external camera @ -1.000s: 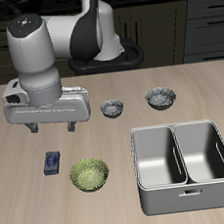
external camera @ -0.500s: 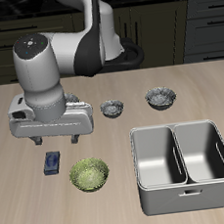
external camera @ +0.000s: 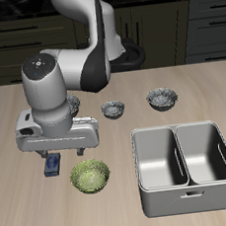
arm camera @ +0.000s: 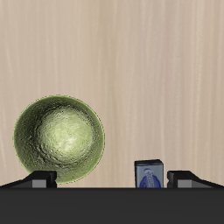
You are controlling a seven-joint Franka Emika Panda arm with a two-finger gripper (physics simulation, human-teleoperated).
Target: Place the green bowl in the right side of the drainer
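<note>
- The gripper point(external camera: 65, 155) hangs lower over the table than half a second ago, and it has moved toward the table's front edge; its body now hides more of the tabletop behind it.
- Its two fingers stand wide apart with nothing gripped between them; in the wrist view the fingertips point(arm camera: 41, 178) show spread, a small blue box in the gap.
- The green bowl point(external camera: 90, 175) sits upright on the wooden table point(external camera: 27, 209) near the front edge, in the same spot as in the earlier frames. It is just in front of the gripper and untouched.
- In the wrist view the green bowl point(arm camera: 59, 139) shows whole, mottled inside, off to one side of the line between the fingers.
- A small blue box point(external camera: 52, 165) lies beside the bowl; the gripper's finger now stands right over it, whereas before it lay clear of the hand. In the wrist view the blue box point(arm camera: 149, 173) lies between the fingers, close to one.
- The drainer point(external camera: 188, 167) stands unmoved, well apart from the green bowl, both compartments holding nothing.
- Two grey patterned bowls, the smaller bowl point(external camera: 113, 109) and the larger bowl point(external camera: 162, 98), rest farther back, where they were.
</note>
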